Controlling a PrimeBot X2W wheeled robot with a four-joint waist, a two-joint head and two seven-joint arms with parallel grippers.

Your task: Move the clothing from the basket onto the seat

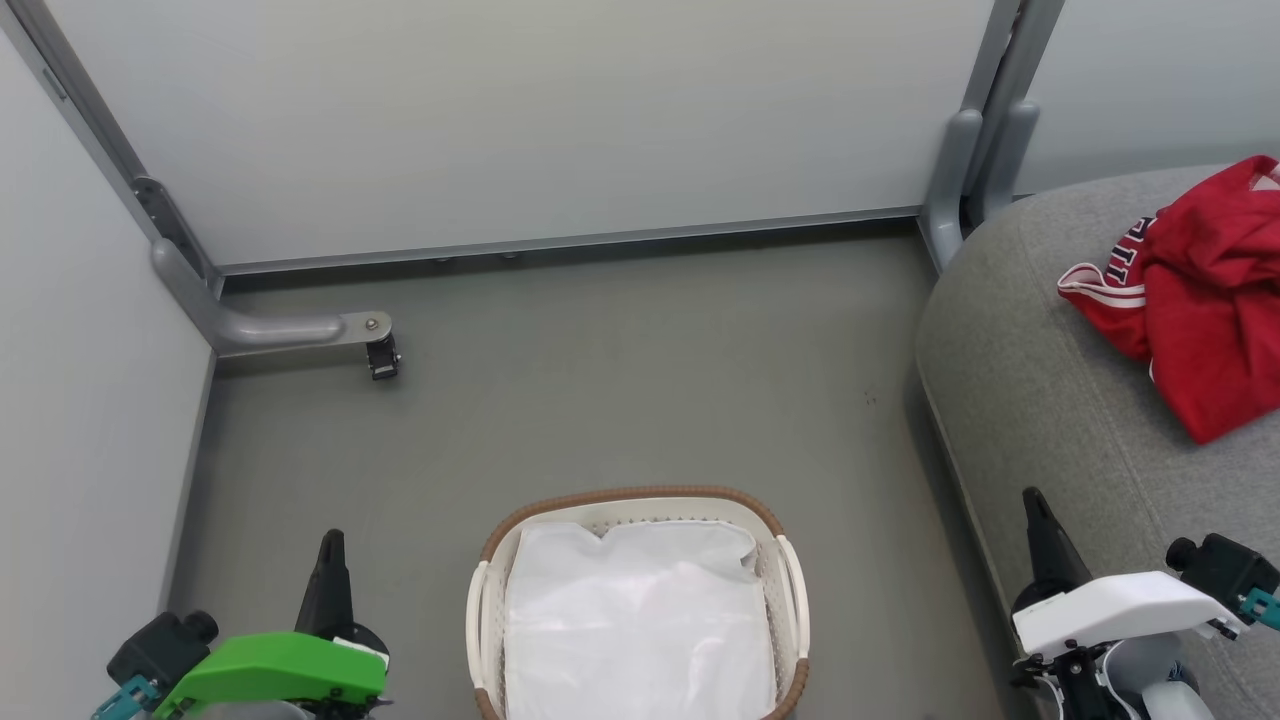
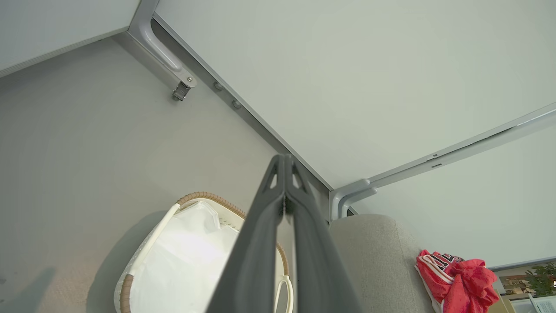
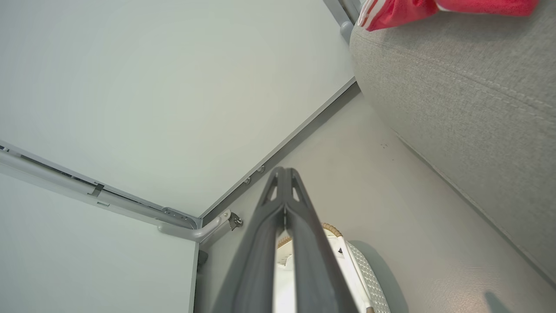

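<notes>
on the seat (image 1: 1030, 380) at far right, the red clothing (image 1: 1200, 290) lies in a bunched heap. near centre, the basket (image 1: 640, 497) stands on the floor (image 1: 600, 380), its white liner (image 1: 640, 620) showing. left claw (image 1: 331, 545) and right claw (image 1: 1032, 500) are both pressed narrow, fingers together, gripping nothing.

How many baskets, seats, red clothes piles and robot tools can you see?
White perforated plastic basket with brown woven rim: 1
Rounded grey fabric seat: 1
Crumpled red clothing pile: 1
Dark two-fingered tools, left tool and right tool: 2
Total: 5
</notes>
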